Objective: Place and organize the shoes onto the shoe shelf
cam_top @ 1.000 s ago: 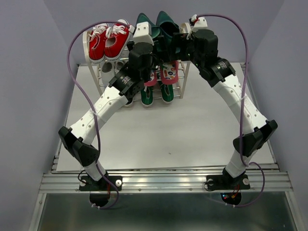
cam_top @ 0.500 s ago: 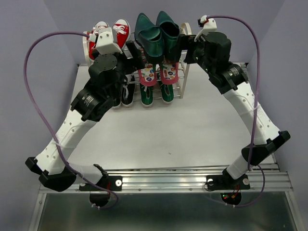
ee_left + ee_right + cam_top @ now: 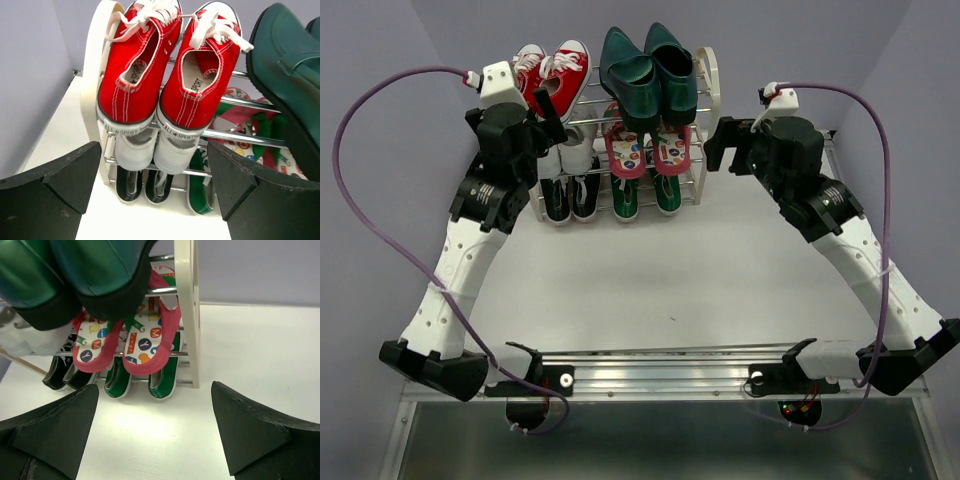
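The shoe shelf [image 3: 708,110] stands at the back of the table. Its right half holds the dark-green heels [image 3: 647,70] on top, the flip-flops [image 3: 648,152] in the middle and the green sneakers [image 3: 647,197] at the bottom. The heels [image 3: 75,275], flip-flops [image 3: 125,342] and green sneakers [image 3: 142,380] also show in the right wrist view. My left gripper [image 3: 548,108] is open and empty at the shelf's left end. My right gripper [image 3: 718,145] is open and empty just right of the shelf's right frame [image 3: 186,310].
The shelf's left half holds red sneakers [image 3: 165,70] on top, white sneakers [image 3: 150,150] below them and black sneakers [image 3: 145,185] at the bottom. Purple cables loop out from both wrists. The table's metal front rail [image 3: 660,375] carries both arm bases.
Both arms have moved apart. The left gripper swung out to the left end, the right gripper out to the right and lower. All shoes stay on the shelf.
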### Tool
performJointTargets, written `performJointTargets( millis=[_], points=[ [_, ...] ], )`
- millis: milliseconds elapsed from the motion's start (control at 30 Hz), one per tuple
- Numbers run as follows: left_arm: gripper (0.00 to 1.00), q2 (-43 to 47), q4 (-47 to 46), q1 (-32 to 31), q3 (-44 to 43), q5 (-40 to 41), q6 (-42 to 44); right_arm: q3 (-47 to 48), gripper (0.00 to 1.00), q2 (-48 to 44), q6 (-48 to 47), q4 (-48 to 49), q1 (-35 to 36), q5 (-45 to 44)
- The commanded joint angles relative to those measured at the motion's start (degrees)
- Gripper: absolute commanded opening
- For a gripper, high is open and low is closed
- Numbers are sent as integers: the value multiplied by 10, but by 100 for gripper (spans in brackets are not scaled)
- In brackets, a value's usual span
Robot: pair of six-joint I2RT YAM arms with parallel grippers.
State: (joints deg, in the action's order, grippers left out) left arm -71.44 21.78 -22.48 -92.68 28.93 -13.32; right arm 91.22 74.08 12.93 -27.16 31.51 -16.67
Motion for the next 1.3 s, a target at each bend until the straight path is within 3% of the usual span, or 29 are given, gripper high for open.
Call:
performJointTargets(
  millis=[0, 467, 600, 967, 1267],
  points=[
    [99, -33, -50, 24, -31, -85, 62, -21, 100, -28, 4, 29, 2, -23],
    [99, -73, -75, 58, -72, -155, 112, -39, 100, -32, -7, 33, 2, -37],
    [88, -75, -82, 58, -66, -197, 107, -41, 100, -29, -8, 33, 2, -35],
    [85, -88, -106, 58, -49, -254, 89, -45, 100, -32, -13, 35, 2, -38],
    [80, -124, -100, 58, -87, -167, 109, -45, 100, -26, -15, 36, 2, -30]
  ],
)
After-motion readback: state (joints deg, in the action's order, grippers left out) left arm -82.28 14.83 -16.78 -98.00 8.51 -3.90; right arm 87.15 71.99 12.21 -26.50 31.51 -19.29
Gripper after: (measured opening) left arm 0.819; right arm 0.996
